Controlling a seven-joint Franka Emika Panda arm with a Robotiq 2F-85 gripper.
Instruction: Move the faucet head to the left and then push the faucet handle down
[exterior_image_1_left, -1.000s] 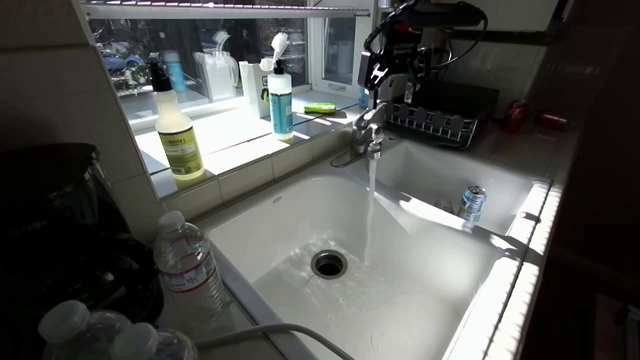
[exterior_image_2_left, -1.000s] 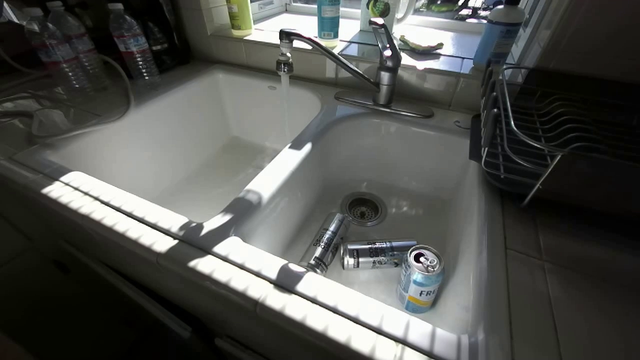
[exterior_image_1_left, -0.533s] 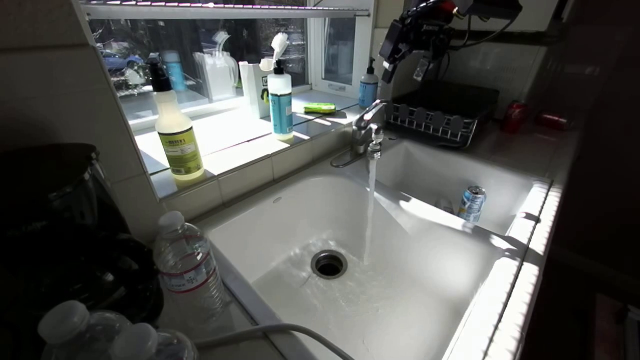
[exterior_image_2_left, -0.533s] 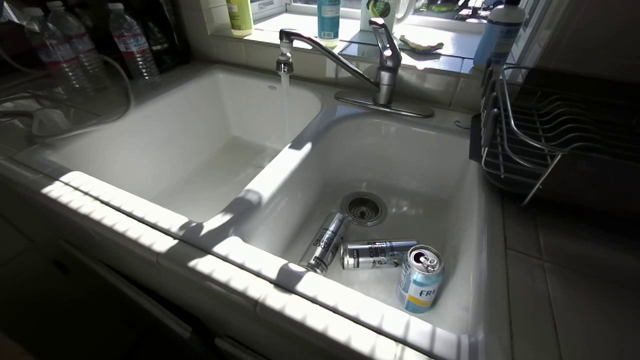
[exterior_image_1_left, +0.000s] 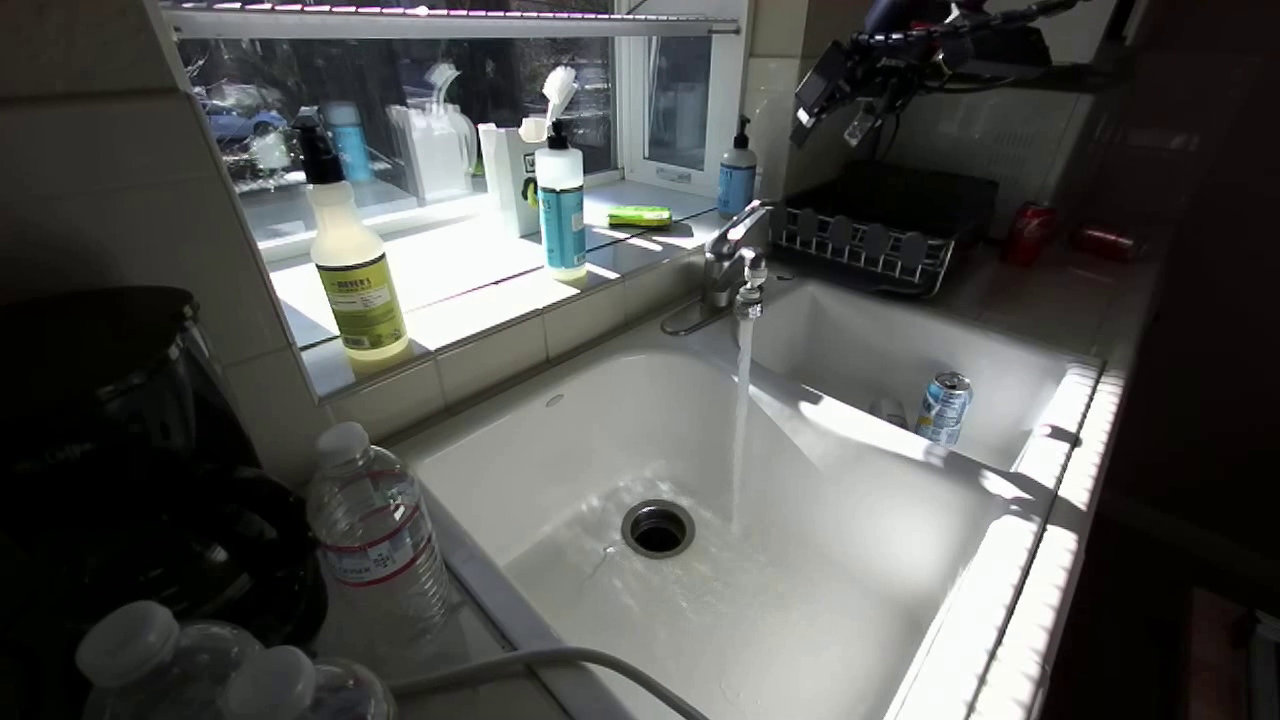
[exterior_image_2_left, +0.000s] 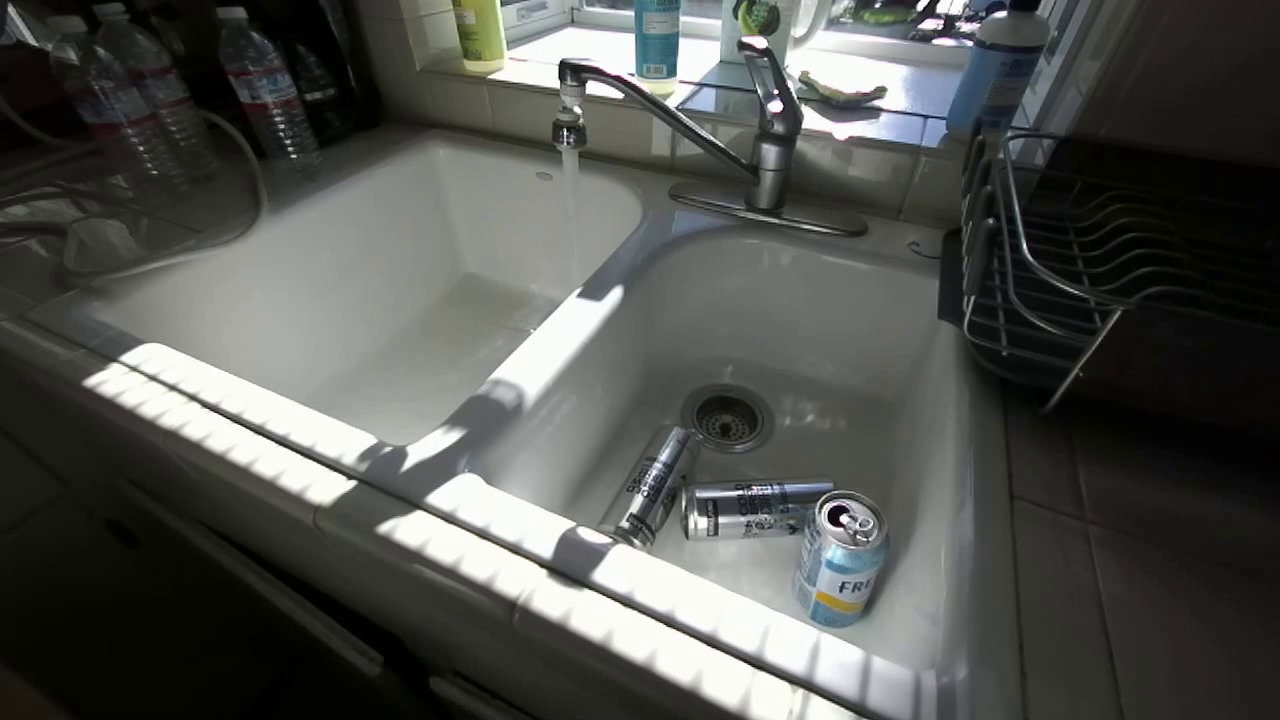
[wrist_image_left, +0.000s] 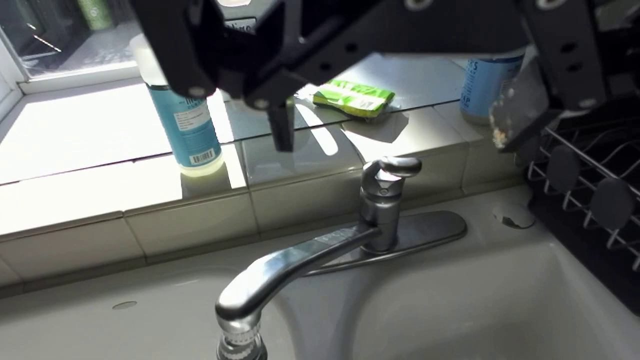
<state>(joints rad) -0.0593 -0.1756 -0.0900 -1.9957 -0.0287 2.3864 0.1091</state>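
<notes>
The chrome faucet head (exterior_image_2_left: 686, 124) points over one basin in both exterior views, and water runs from its tip (exterior_image_1_left: 749, 300). In the wrist view the faucet head (wrist_image_left: 280, 275) reaches toward the lower left. The faucet handle (exterior_image_2_left: 776, 92) stands raised on top of the metal base; it also shows in the wrist view (wrist_image_left: 403, 166) and in an exterior view (exterior_image_1_left: 738, 228). My gripper (exterior_image_1_left: 830, 132) is open and empty, above and apart from the faucet, over the dish rack side. In the wrist view the gripper (wrist_image_left: 397, 132) has its fingers wide apart, with the handle lower in the picture between them.
A teal soap bottle (exterior_image_1_left: 563, 210), a green sponge pack (wrist_image_left: 355, 97) and a blue soap bottle (exterior_image_1_left: 737, 180) stand or lie on the sill. A dish rack (exterior_image_2_left: 1060, 270) is beside the sink. A blue can (exterior_image_2_left: 842, 570) and silver cans (exterior_image_2_left: 755, 508) are in one basin.
My gripper has moved up and away from the faucet handle, toward the right in an exterior view, uncovering the blue soap bottle. The faucet head and handle have not visibly moved; water still runs.
</notes>
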